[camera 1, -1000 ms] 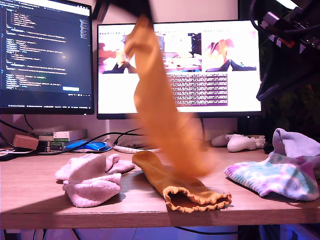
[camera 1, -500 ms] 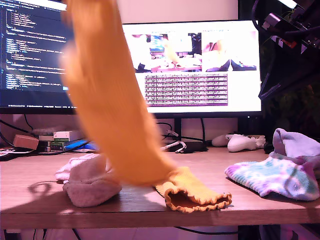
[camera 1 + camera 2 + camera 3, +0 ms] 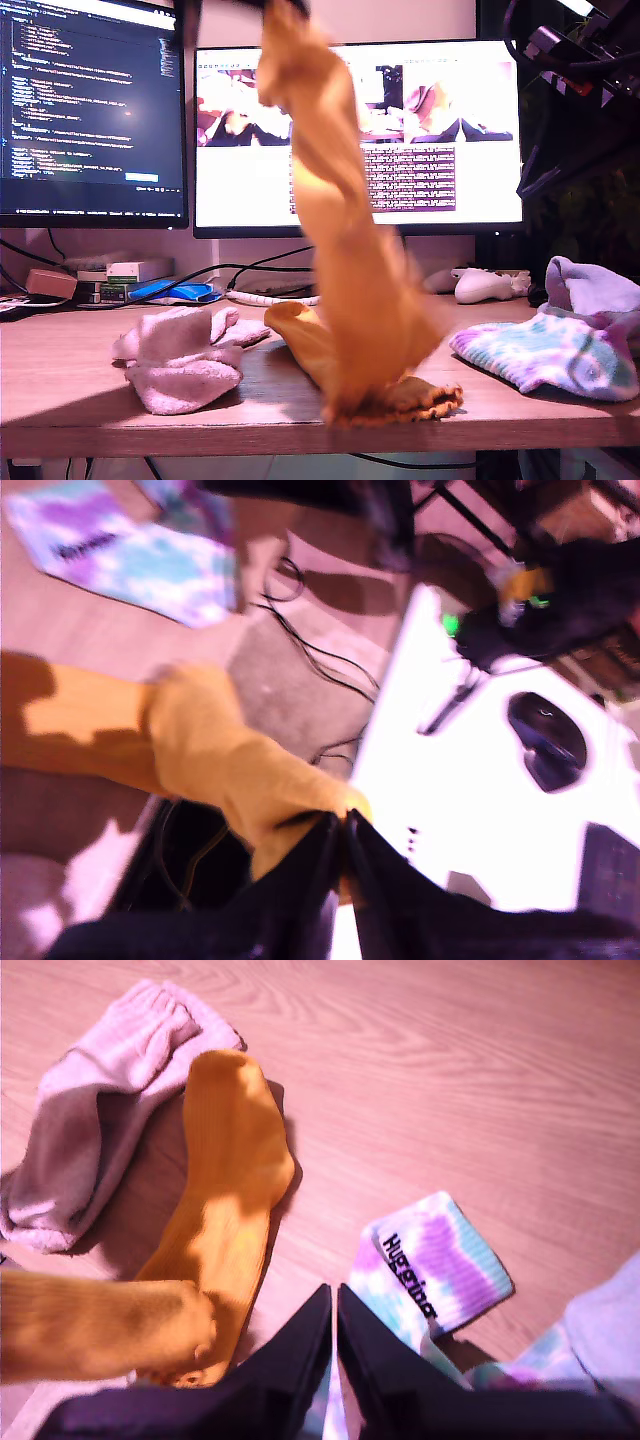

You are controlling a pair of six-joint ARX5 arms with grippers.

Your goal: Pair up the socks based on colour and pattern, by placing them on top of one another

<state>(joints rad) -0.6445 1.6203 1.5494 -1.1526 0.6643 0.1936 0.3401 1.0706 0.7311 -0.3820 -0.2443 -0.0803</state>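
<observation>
My first gripper is shut on one end of a mustard-yellow sock. In the exterior view that sock hangs blurred from the gripper at the top edge. Its lower end reaches the frilly cuff of a second yellow sock lying on the desk. My second gripper is shut with nothing in it, above the desk beside a tie-dye sock. The lying yellow sock and the fluffy pink socks show beyond it.
Pink socks lie toward the exterior view's left, the tie-dye sock and a lavender sock toward its right. A white game controller, cables and two monitors stand behind. The second arm hangs at that view's upper right.
The hanging yellow sock swung toward the exterior view's left, then back to the right. Its lower end now covers the lying yellow sock's cuff. The other socks have not moved.
</observation>
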